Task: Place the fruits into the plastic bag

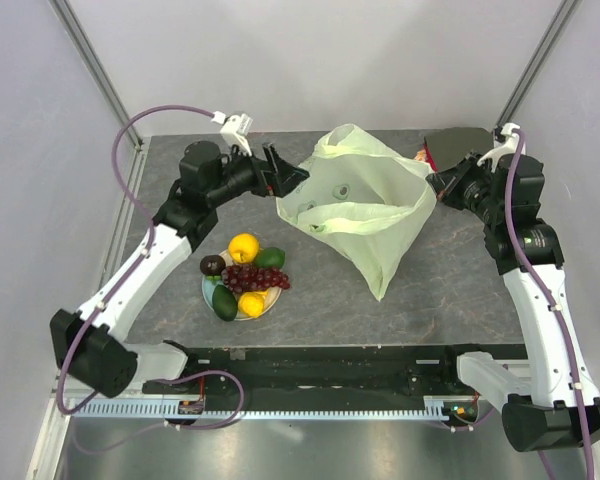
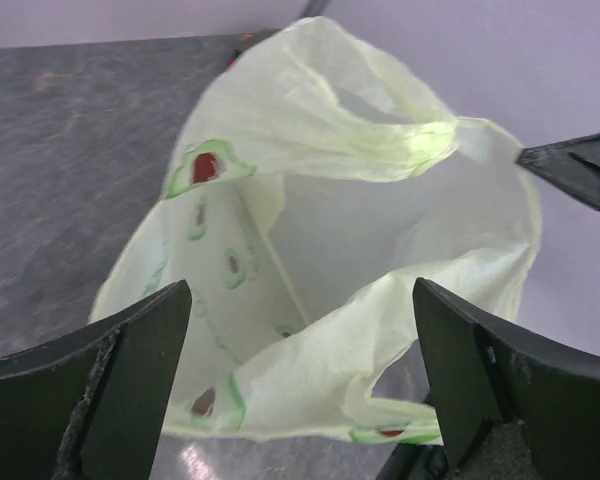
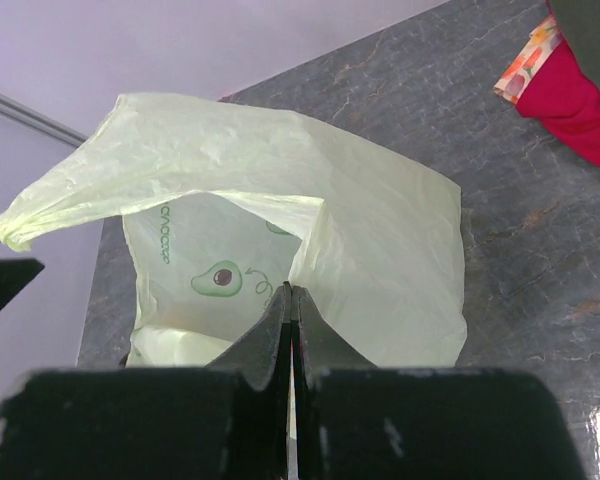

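Bag point(image 3: 380, 230) edge in R pincer point(image 3: 292, 297)

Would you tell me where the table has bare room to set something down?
Widest bare tabletop: the near right, between the plastic bag and the right arm. A narrower strip lies between the bag and the plate of fruits. Crowded at the bag's mouth, flanked by the open left claw and the right claw shut on it.

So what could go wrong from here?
The right gripper pinches only a thin fold of the bag; it could slip and the mouth collapse. The left gripper is open and holds nothing, so that side may sag. The fruits are piled tight; grabbing one may knock others.
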`<state>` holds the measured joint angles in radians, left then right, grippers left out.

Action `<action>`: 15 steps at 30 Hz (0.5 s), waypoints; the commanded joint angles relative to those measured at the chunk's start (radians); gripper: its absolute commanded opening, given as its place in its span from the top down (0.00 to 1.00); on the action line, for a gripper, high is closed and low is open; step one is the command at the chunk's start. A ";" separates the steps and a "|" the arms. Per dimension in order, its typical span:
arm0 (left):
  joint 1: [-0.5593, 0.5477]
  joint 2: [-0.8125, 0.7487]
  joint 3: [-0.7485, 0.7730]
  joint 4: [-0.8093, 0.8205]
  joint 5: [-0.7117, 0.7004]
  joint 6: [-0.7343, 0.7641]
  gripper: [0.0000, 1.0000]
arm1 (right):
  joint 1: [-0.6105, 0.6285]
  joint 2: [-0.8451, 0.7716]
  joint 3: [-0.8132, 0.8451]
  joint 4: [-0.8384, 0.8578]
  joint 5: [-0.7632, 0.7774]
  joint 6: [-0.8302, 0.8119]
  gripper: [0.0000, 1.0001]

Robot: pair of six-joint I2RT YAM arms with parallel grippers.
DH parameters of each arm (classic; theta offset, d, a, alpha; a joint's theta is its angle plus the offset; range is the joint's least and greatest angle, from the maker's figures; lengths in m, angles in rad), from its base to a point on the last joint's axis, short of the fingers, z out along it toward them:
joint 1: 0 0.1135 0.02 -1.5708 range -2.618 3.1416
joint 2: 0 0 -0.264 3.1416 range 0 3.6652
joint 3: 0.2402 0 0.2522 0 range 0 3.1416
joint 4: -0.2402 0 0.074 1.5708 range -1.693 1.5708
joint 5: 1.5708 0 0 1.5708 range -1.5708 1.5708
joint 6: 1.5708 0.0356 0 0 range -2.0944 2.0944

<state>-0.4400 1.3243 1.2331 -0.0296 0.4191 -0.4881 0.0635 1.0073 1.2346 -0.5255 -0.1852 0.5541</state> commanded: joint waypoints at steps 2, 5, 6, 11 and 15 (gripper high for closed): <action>0.004 -0.192 -0.101 -0.150 -0.356 0.077 0.01 | 0.007 -0.006 -0.004 0.053 0.024 0.029 1.00; 0.012 -0.275 -0.145 -0.205 -0.443 0.106 0.01 | 0.007 -0.003 -0.012 0.059 0.020 0.041 1.00; 0.014 -0.298 -0.171 -0.219 -0.465 0.103 0.01 | 0.009 -0.003 -0.014 0.064 0.018 0.043 1.00; 0.024 -0.408 -0.224 -0.353 -0.450 0.128 0.03 | 0.010 -0.001 -0.007 0.065 0.021 0.049 1.00; 0.033 -0.415 -0.279 -0.487 -0.520 0.060 0.05 | 0.010 -0.004 -0.011 0.064 0.016 0.052 1.00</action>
<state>-0.4198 0.9104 1.0096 -0.3443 -0.0105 -0.4099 0.0685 1.0088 1.2259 -0.5034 -0.1776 0.5911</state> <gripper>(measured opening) 0.952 0.007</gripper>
